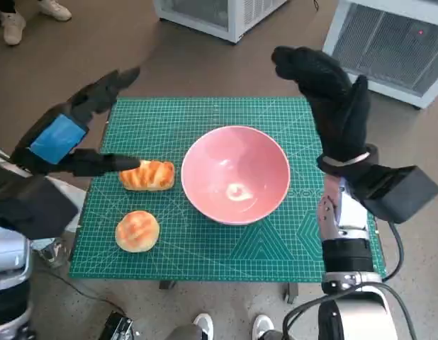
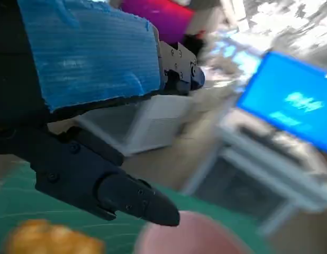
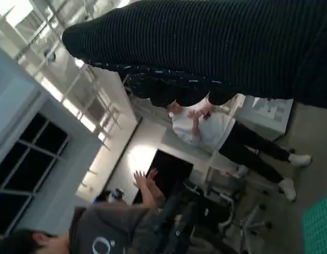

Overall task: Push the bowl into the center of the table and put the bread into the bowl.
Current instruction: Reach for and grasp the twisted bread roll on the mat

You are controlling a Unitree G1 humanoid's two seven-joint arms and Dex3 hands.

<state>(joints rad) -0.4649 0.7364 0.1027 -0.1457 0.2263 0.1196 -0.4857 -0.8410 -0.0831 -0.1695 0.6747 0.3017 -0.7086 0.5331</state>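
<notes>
1. Bowl point(image 1: 235, 175): pink, wide and shallow, glossy inside with a pale glint at the bottom. It sat on the green cutting mat point(image 1: 205, 120), close to the middle of the tabletop, perhaps a shade right of centre.
2. You would likely have found it stiff and smooth, prone to slide on the mat; a flat push low on the outer wall looked safer than a shove at the rim.
3. Bread: two golden pieces left of the bowl. The ridged roll point(image 1: 148, 175) lay just beside the bowl's left edge; the round bun point(image 1: 137, 231) lay nearer the robot, apart from it.
4. Both looked soft and light. Take the roll across its short sides, gently, or you would crush it.
5. Left hand point(image 1: 70, 134) hovered above the mat's left edge, fingers spread, holding nothing; one finger was high above the roll, not touching it.
6. Right hand point(image 1: 331, 99) was raised above the mat's far right corner, empty, fingers loosely extended.
</notes>
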